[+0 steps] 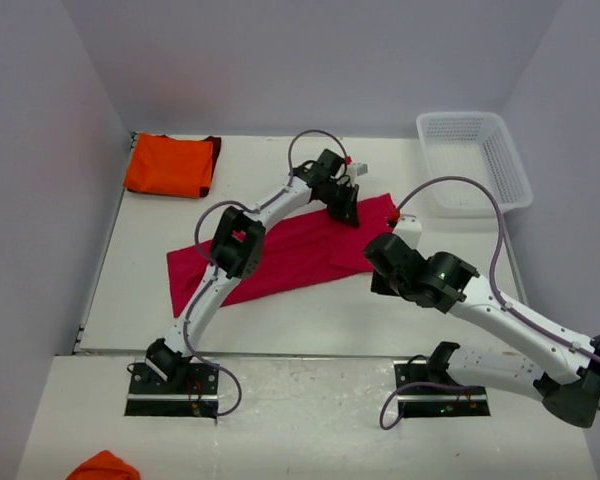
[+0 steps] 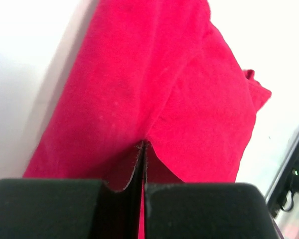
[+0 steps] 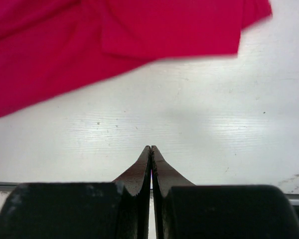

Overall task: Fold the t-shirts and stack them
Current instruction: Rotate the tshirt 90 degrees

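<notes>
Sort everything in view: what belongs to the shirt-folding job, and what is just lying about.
Job:
- pink shirt
- orange shirt

Lying about:
- basket
- orange lump on the near ledge, unclear what it is

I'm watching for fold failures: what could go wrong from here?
1. The left tool seems to pinch only a thin edge of the pink shirt; it could slip out mid-fold.
2. The right tool is shut and empty over the table, so the shirt, pulled from one point, may bunch rather than fold flat.
3. It lies skewed, far from the folded orange shirt, so the stack may end up uneven.
</notes>
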{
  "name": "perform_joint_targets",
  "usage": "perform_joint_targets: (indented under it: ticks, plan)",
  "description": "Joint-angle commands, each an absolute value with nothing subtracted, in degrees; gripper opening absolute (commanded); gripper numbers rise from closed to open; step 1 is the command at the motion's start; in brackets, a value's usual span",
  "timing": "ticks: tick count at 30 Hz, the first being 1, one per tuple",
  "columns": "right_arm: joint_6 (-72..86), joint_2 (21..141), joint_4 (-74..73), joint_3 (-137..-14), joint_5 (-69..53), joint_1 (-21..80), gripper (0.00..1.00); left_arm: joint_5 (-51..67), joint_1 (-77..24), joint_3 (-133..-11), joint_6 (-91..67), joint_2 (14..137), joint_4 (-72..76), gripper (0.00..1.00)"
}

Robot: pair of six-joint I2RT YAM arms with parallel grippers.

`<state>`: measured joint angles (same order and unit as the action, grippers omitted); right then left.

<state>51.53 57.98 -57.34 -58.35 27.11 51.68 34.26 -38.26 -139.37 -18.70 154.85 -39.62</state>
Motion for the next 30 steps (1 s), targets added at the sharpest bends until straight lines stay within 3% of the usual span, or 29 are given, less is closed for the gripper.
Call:
perform_joint_targets:
  ticks: [1, 6, 13, 14, 17, 18, 19, 20, 21, 26, 30]
  plan:
    - [50.54, 59.41, -53.36, -57.31, 24.53, 51.59, 0.00, 32.69, -29.20, -138.25, -20.39, 155.49, -32.72, 0.00]
    - [50.01, 62.13, -49.06, -54.94, 21.63, 51.68, 0.00, 33.05, -23.83, -137.90, -21.27, 147.33, -24.90, 0.00]
    - [43.52, 67.75, -34.21, -50.36, 13.20, 51.68, 0.00, 44.02, -16.61, -138.60, -28.03, 138.44, -15.91, 0.04]
    - [42.11, 69.42, -32.36, -51.23, 11.97, 51.68, 0.12, 44.73, -16.52, -138.17, -27.78, 135.21, -16.00, 0.06]
    - [37.19, 78.81, -27.43, -57.70, 7.57, 51.77, 0.24, 40.37, -16.44, -135.44, -24.45, 126.69, -22.36, 0.14]
    - [35.09, 81.88, -27.51, -60.35, 6.43, 51.77, 0.23, 30.86, -16.35, -136.05, -23.13, 124.91, -25.81, 0.15]
    - [34.02, 87.83, -27.68, -63.34, 4.24, 51.85, 0.04, 24.58, -16.09, -136.92, -21.98, 123.24, -29.76, 0.16]
    - [33.06, 90.94, -27.95, -69.37, 3.35, 52.12, 0.00, 19.30, -15.56, -137.54, -22.32, 120.18, -33.45, 0.16]
    - [31.39, 93.75, -28.73, -72.30, 2.47, 52.64, 0.00, 13.16, -13.64, -137.11, -23.72, 118.84, -39.32, 0.15]
    - [27.08, 111.05, -30.14, -93.63, -9.80, 54.58, 0.00, 6.26, -9.93, -127.83, -21.98, 111.03, -51.57, 0.01]
    - [26.45, 121.78, -32.52, -106.85, -17.03, 56.07, 0.00, 2.21, -9.58, -115.33, -20.39, 103.37, -50.81, 0.00]
